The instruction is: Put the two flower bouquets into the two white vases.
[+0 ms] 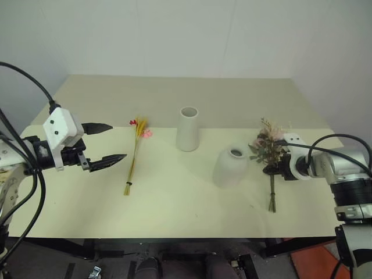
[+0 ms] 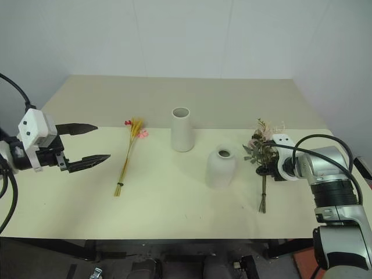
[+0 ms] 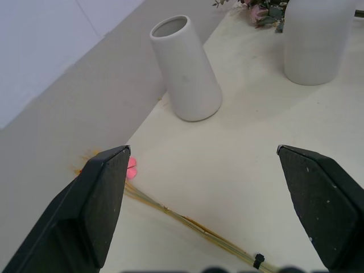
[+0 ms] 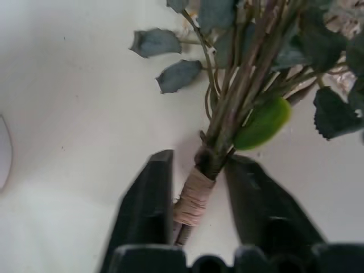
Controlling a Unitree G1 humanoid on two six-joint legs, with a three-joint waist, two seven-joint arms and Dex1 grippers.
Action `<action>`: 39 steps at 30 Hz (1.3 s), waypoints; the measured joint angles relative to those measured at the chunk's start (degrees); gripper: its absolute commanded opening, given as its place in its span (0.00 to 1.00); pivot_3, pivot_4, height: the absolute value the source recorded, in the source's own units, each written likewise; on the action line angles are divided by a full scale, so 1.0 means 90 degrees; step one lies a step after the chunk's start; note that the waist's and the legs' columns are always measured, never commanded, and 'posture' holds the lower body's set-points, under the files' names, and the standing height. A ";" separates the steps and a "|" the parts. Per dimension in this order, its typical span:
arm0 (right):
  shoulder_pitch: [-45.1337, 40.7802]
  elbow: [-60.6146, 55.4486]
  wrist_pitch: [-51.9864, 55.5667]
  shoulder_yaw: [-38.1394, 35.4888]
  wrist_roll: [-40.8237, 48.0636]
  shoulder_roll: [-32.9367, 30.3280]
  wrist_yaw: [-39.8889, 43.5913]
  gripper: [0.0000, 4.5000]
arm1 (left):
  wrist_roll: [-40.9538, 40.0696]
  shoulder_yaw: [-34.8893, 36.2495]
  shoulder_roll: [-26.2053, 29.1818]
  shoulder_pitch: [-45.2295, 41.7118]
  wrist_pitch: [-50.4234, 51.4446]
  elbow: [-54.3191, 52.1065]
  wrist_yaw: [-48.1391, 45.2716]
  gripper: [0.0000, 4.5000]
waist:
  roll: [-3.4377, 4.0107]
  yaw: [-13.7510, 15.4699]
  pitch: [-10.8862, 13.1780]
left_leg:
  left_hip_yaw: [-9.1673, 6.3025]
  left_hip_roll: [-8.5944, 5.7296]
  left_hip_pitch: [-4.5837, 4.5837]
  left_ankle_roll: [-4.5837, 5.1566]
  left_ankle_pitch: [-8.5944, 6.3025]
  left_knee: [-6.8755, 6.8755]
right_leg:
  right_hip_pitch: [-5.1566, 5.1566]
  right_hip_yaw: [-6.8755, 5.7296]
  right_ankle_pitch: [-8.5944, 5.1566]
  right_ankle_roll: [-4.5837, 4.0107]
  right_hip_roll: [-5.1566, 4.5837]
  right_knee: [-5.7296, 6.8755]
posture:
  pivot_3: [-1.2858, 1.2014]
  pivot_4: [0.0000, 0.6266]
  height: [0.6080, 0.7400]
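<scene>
Right tool (image 4: 196, 196) was closing on the twine-wrapped stem band of the bushy green-leaved pale-pink bouquet (image 1: 268, 145), lying on the cream table (image 1: 174, 203): light, floppy, best held there. Left tool (image 1: 107, 143) stood wide apart, slim yellow-stemmed bouquet (image 1: 135, 154) just beyond it. Tall tapered white vase (image 1: 187, 128) and short rounded white vase (image 1: 230, 167) between the tools looked empty.

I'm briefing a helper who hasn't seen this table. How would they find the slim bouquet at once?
Start at the cream table and find the taller vase, the narrow open-topped one near the middle. On the side of the left gripper, the slim bouquet lies flat by itself. Unlike the bushy bouquet at the right gripper, it has bare yellow stems and small red and pink blossoms.
</scene>
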 measured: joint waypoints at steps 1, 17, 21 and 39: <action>-0.0010 0.0026 0.0000 0.0000 -0.0011 0.0002 -0.0004 0.07 | 0.0000 0.0000 0.0000 0.0017 0.0020 -0.0008 0.0013 1.00 | 0.0000 -0.0005 0.0000 | -0.0001 0.0000 0.0000 0.0000 0.0000 0.0000 | 0.0000 0.0000 0.0000 0.0000 0.0001 0.0001 | 0.52 0.24 1.00; -0.2071 0.1143 -0.5279 -0.0908 -0.0836 0.1881 -0.2079 0.04 | 0.0003 -0.0095 0.0006 -0.0223 0.0133 -0.0057 0.0086 1.00 | 0.0004 -0.0145 0.0002 | -0.0004 0.0005 -0.0021 0.0001 0.0001 -0.0001 | -0.0038 0.0004 0.0026 -0.0029 0.0011 0.0016 | 0.52 0.24 1.00; -0.2987 0.2343 -0.7082 -0.1036 -0.0858 0.2870 -0.2483 0.04 | 0.0019 -0.0203 0.0005 -0.0278 0.0131 0.0057 0.0074 1.00 | 0.0002 -0.0227 0.0001 | -0.0012 0.0004 -0.0027 0.0001 0.0001 -0.0002 | -0.0037 0.0001 0.0036 -0.0047 0.0010 0.0013 | 0.52 0.24 1.00; -0.3927 0.3995 -0.8897 -0.1955 0.0295 0.4681 -0.1207 0.04 | 0.0002 0.0898 0.0020 0.1084 0.0449 -0.0713 0.0292 1.00 | 0.0012 -0.0231 0.0007 | -0.0058 0.0005 -0.0051 -0.0001 0.0002 -0.0015 | -0.0056 -0.0039 0.0034 -0.0062 0.0012 0.0031 | 0.52 0.24 1.00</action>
